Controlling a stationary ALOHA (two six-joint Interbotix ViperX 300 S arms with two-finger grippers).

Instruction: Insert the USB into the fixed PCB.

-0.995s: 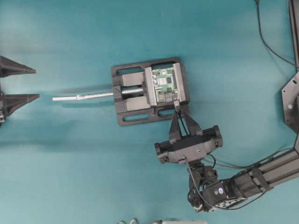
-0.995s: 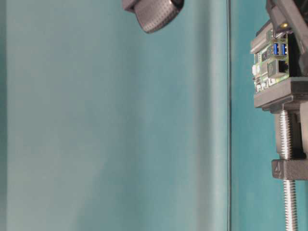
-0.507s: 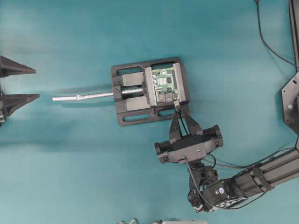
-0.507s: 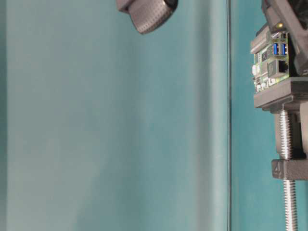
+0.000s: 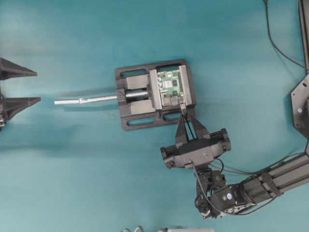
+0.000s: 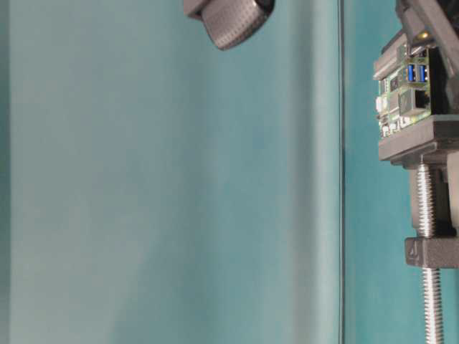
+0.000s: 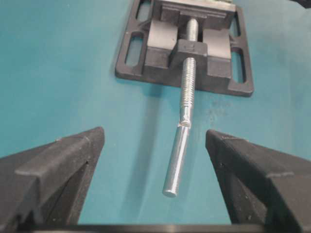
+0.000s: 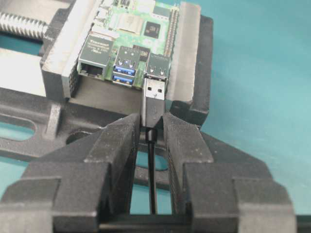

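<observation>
Your right gripper [image 8: 151, 127] is clamped on the USB [image 8: 154, 99], metal tip right at the fixed PCB [image 8: 130, 29] port, board held in the vise [image 5: 137, 108]. Left gripper [image 7: 153, 182] gapes wide, holding nothing, near the screw rod [image 7: 181, 145].

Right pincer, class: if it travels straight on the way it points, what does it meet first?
Probably the fixed PCB: the USB held in the right pincer would reach its black port first, though depth is unclear.
</observation>
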